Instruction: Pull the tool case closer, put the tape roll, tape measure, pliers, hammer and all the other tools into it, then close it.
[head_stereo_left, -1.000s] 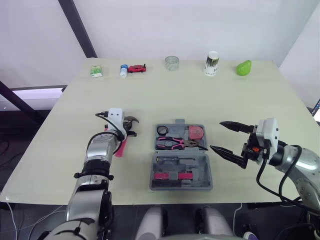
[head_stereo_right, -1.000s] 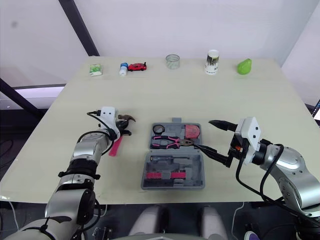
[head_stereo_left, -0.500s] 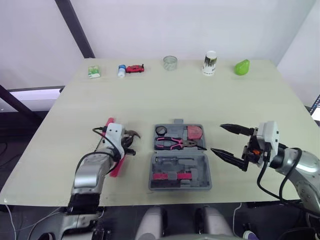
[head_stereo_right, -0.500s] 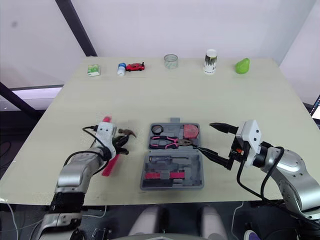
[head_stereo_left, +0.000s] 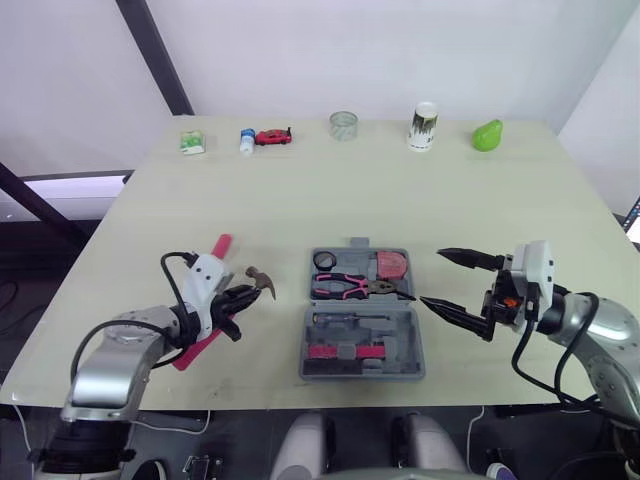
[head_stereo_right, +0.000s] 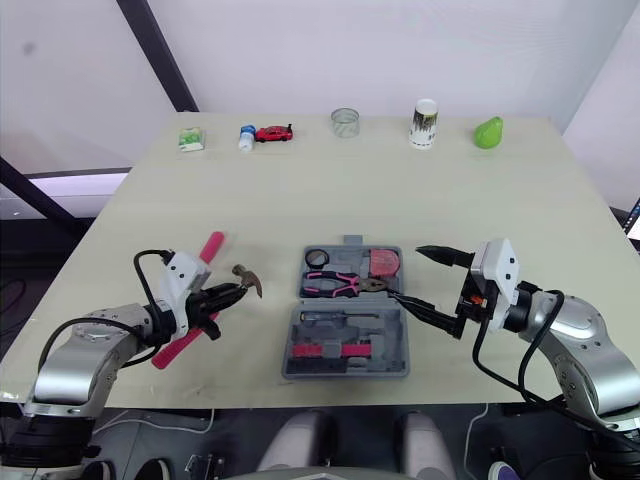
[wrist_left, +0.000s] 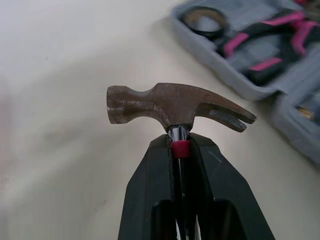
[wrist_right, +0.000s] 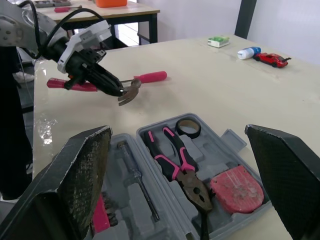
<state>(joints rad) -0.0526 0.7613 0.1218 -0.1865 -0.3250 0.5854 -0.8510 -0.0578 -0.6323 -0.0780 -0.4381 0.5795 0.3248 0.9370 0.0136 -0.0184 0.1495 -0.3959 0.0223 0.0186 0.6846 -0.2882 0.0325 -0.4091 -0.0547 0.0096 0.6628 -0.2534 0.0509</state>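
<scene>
The grey tool case (head_stereo_left: 420, 335) lies open near the table's front edge. Its far half holds a black tape roll (head_stereo_left: 325, 261), pink-handled pliers (head_stereo_left: 350, 288) and a red tape measure (head_stereo_left: 392, 265). The near half holds a screwdriver (wrist_right: 136, 177) and pink-trimmed pieces. Left of the case, my left gripper (head_stereo_left: 243, 295) is shut on the neck of the hammer (wrist_left: 170, 102), just below its steel head. The hammer's pink handle passes behind that gripper and joins the head. My right gripper (head_stereo_left: 431, 275) stands wide open at the case's right side, holding nothing.
Along the table's far edge stand a green box (head_stereo_left: 192, 143), a small bottle (head_stereo_left: 247, 142), a red toy car (head_stereo_left: 273, 136), a glass cup (head_stereo_left: 344, 125), a paper cup (head_stereo_left: 424, 126) and a green pear (head_stereo_left: 487, 135). Bare tabletop lies between them and the case.
My left arm has swung out to the left and the hammer head has come nearer the front edge. The pink handle has tilted. The right gripper has stayed put.
</scene>
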